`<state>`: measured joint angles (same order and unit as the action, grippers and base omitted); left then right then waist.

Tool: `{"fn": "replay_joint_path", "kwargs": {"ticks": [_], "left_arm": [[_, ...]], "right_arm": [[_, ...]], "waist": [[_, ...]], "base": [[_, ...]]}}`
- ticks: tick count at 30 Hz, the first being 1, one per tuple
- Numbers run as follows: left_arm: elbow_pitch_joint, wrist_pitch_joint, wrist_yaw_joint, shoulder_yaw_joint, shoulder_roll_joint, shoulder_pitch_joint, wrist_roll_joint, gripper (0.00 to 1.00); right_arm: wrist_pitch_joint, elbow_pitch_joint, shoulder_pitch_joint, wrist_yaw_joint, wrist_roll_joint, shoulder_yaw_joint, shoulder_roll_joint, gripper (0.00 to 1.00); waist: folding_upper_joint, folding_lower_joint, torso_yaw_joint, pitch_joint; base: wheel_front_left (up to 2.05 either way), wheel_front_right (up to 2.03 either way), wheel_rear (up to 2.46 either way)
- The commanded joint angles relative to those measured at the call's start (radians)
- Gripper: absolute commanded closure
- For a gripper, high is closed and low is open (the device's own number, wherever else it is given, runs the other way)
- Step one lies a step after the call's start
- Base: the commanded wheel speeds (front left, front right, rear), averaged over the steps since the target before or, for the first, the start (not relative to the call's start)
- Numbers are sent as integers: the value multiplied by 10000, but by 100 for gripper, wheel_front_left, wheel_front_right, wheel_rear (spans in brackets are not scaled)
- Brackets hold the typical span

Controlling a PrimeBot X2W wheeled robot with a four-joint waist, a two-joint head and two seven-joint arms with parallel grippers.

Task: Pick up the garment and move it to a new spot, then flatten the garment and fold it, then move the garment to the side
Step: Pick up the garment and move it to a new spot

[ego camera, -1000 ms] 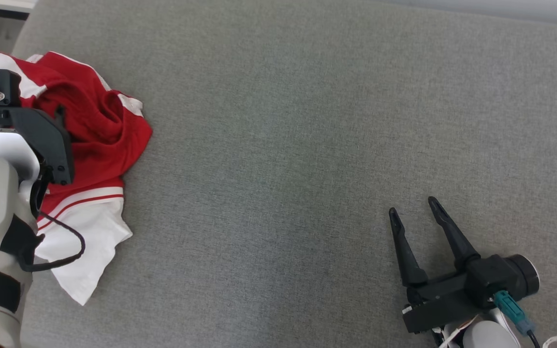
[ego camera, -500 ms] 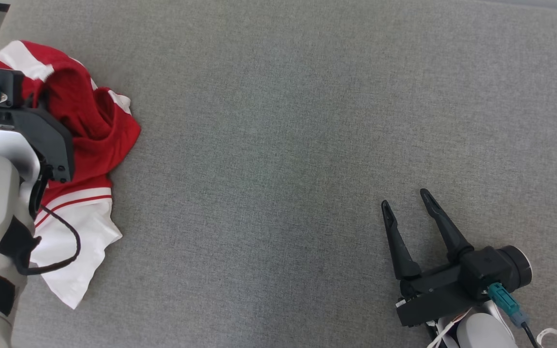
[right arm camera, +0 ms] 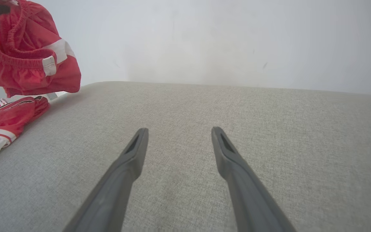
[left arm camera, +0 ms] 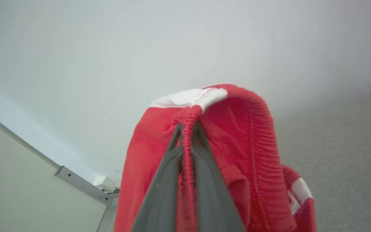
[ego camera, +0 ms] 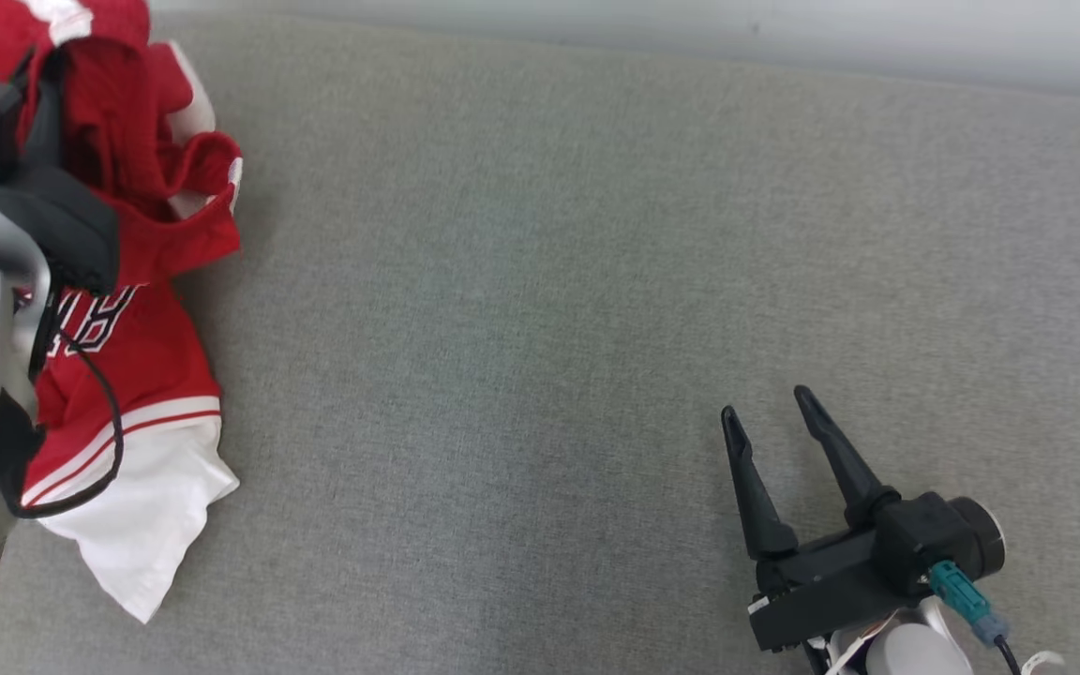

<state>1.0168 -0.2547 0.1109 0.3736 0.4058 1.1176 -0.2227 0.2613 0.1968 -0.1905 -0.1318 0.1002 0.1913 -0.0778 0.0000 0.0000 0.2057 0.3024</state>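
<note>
Since a second ago the left gripper [left arm camera: 188, 128] has closed and risen, pulling the top of the garment [ego camera: 132, 361] up off the cushion [ego camera: 540, 328]. Its fingers pinch the red elastic waistband between them, nearly touching, and cloth drapes down both sides. The garment's lower part, red with a printed number and a white hem, lies on the cushion at the left edge. Bare grey cushion spans the middle. At the lower right, the right gripper [ego camera: 765, 405] sits low by the cushion, fingers spread wide, holding nothing, well apart from the garment.
</note>
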Motion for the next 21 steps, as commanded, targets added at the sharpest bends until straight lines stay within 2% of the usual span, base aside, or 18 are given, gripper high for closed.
{"fn": "replay_joint_path", "kwargs": {"ticks": [1, 10, 21], "left_arm": [[-139, -73, -60, 54, 59, 122, 130, 100], [-1561, -125, 63, 503, 127, -156, 309, 100], [-3298, 211, 185, 1087, 66, -753, -789, 100]], "right_arm": [[23, 10, 144, 21, 71, 18, 69, 0], [24, 34, 506, 21, 444, 32, 255, 0], [24, -230, 1016, 21, 543, -319, 298, 0]], "waist": [[0, 0, -347, -501], [0, 0, -1687, -1765], [0, 0, -3734, -2311]], "base": [[0, 0, 0], [0, 0, 0], [0, 0, 0]]}}
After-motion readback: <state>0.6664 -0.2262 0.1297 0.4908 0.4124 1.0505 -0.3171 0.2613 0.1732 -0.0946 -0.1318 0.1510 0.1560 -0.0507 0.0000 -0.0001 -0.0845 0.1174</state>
